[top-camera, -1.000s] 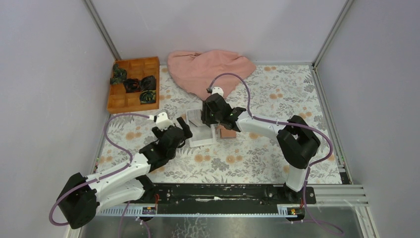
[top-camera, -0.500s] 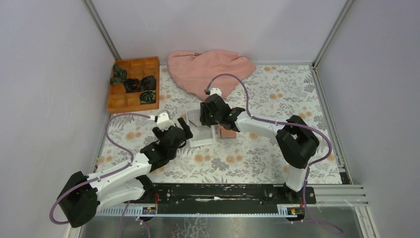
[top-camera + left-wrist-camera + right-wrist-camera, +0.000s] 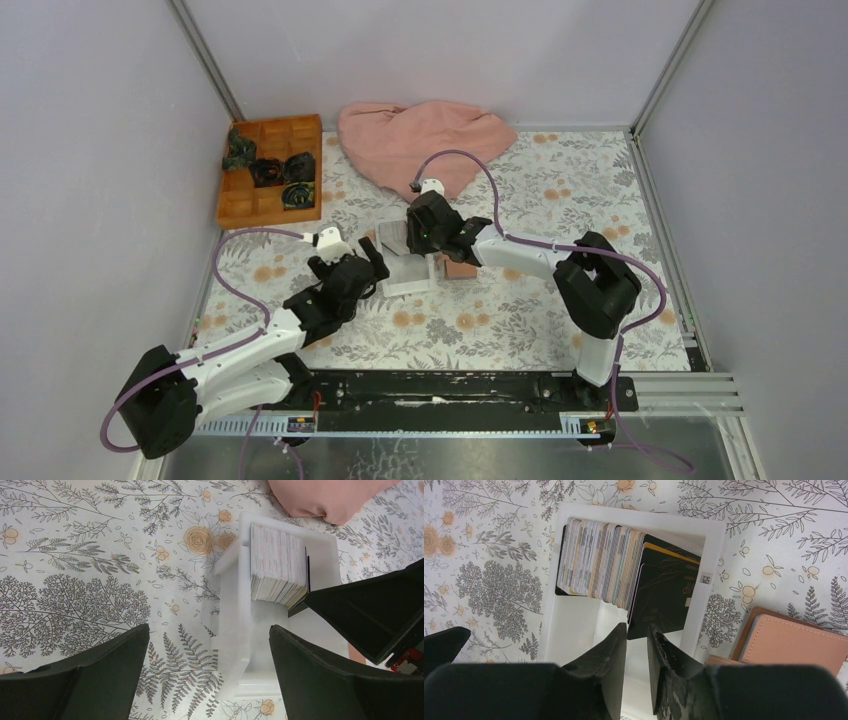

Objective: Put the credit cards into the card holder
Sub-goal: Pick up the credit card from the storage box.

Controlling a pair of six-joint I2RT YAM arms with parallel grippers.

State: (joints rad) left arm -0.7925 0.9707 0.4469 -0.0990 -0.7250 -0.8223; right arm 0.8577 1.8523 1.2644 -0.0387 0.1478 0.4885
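A row of credit cards (image 3: 599,562) stands on edge in a white tray (image 3: 711,555), and a dark card (image 3: 664,600) leans at its right end. My right gripper (image 3: 638,627) hangs over the tray. Its jaws stand a narrow gap apart, so it is open, and the dark card's lower corner lies right at the tips. The reddish-brown card holder (image 3: 789,640) lies just right of the tray. My left gripper (image 3: 208,630) is wide open and low over the tray's left wall (image 3: 235,645), short of the cards (image 3: 277,562). From above, both grippers (image 3: 375,262) (image 3: 425,245) flank the tray (image 3: 405,285).
An orange wooden compartment box (image 3: 270,170) with dark items stands at the back left. A pink cloth (image 3: 420,135) is heaped at the back centre. Walls close in the floral table on the left, right and back.
My right gripper has barely moved over the tray. The left arm has not moved.
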